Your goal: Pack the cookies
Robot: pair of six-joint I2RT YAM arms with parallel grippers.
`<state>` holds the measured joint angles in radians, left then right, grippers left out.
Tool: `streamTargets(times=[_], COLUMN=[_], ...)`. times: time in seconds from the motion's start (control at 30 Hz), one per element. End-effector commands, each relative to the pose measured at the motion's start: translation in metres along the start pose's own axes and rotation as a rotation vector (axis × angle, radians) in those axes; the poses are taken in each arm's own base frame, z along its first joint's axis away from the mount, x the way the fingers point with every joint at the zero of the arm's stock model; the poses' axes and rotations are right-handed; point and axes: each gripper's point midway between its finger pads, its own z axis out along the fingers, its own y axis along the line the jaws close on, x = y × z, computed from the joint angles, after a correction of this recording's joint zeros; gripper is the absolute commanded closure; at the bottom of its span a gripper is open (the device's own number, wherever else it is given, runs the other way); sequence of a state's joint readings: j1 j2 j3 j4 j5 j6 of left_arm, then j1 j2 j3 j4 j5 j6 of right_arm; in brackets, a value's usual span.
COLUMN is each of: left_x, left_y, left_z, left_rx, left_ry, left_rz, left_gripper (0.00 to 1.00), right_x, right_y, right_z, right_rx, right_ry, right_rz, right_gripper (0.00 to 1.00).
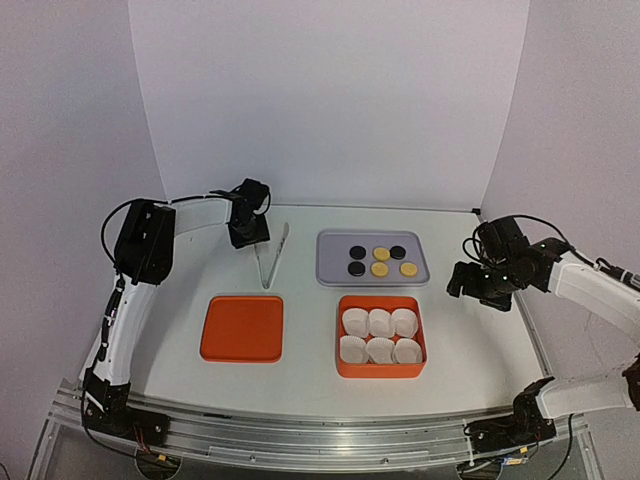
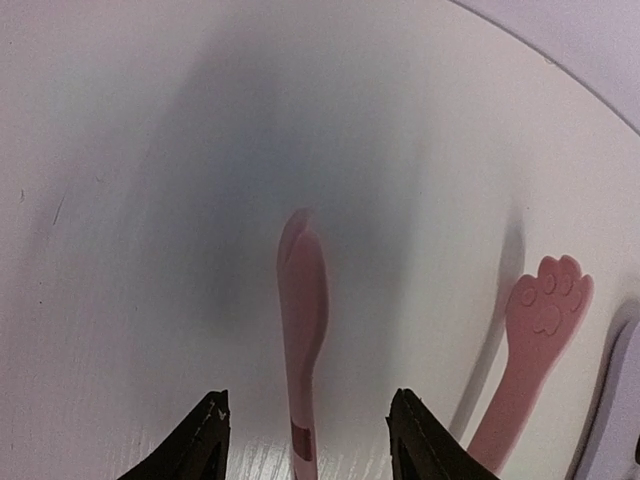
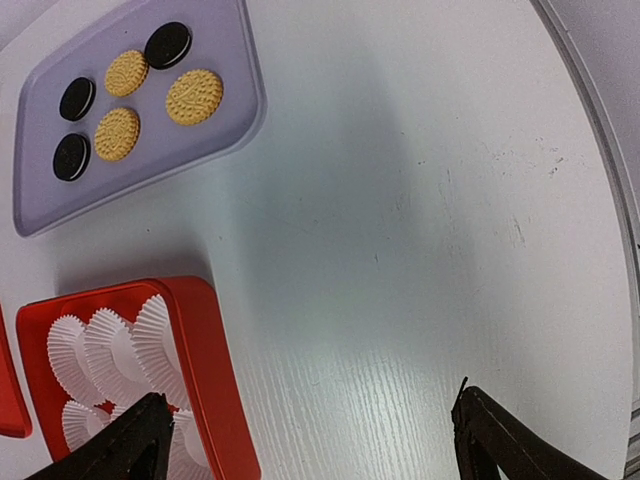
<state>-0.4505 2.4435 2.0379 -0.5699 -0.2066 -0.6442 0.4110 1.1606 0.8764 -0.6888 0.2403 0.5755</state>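
Observation:
Several cookies [image 1: 380, 261] lie on a lavender tray [image 1: 335, 240]: three black-brown, three golden yellow [image 3: 194, 96]. My left gripper [image 1: 248, 228] hangs low over the table at the back left, at the open end of pink paw-tipped tongs [image 1: 270, 256]. In the left wrist view one tong arm [image 2: 303, 320] runs between the fingers [image 2: 205, 440] with a gap on each side, and the paw-tipped arm [image 2: 540, 320] lies outside to the right. My right gripper [image 1: 470, 280] stands wide open over bare table right of the tray [image 3: 230, 60], holding nothing.
An orange box [image 1: 345, 368] with several white fluted paper cups [image 1: 380, 335] sits in front of the tray, its rim [image 3: 205, 350] by my right gripper's left finger. An orange lid [image 1: 242, 327] lies left of it. The table edge runs close on the right.

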Motion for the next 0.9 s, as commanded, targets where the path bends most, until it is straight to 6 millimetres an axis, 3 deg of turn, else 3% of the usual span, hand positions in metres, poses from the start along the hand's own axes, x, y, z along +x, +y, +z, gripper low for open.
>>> streamTargets(times=[0.0,0.2,0.4,0.5,0.57,0.7,0.83,0.87], left_x=[-0.004,0.004,-0.001,-0.015,-0.027,-0.051,-0.055,-0.047], left_y=[0.004,0.007,0.002,-0.009,-0.02,-0.053,-0.098,-0.101], left_z=[0.008,0.021,0.021,0.008,-0.007,-0.063,-0.144,-0.159], left_rx=[-0.026,-0.026,0.009,0.054,0.1,0.296,0.661,0.73], left_ry=[-0.011,0.017,0.019,-0.004,-0.025,-0.055,-0.038,-0.019], left_rz=[0.0,-0.012,-0.037,-0.054,-0.071,-0.107,-0.132,-0.152], left_gripper=[0.53,0.71,0.99,1.0,1.0,1.0,1.0,1.0], right_x=[-0.004,-0.003,-0.004,-0.007,-0.012,-0.025,-0.023,-0.023], right_y=[0.0,0.001,0.004,0.01,0.015,0.038,0.095,0.11], right_z=[0.0,0.001,0.001,-0.004,-0.008,-0.02,-0.03,-0.034], right_rx=[0.01,0.009,-0.005,-0.035,-0.052,-0.166,-0.463,-0.531], right_ry=[-0.022,-0.016,-0.011,-0.013,-0.029,-0.055,-0.028,-0.034], right_rz=[-0.007,-0.01,-0.011,-0.026,-0.029,-0.027,-0.042,-0.061], right_gripper=[0.07,0.07,0.09,0.09,0.09,0.1,0.12,0.12])
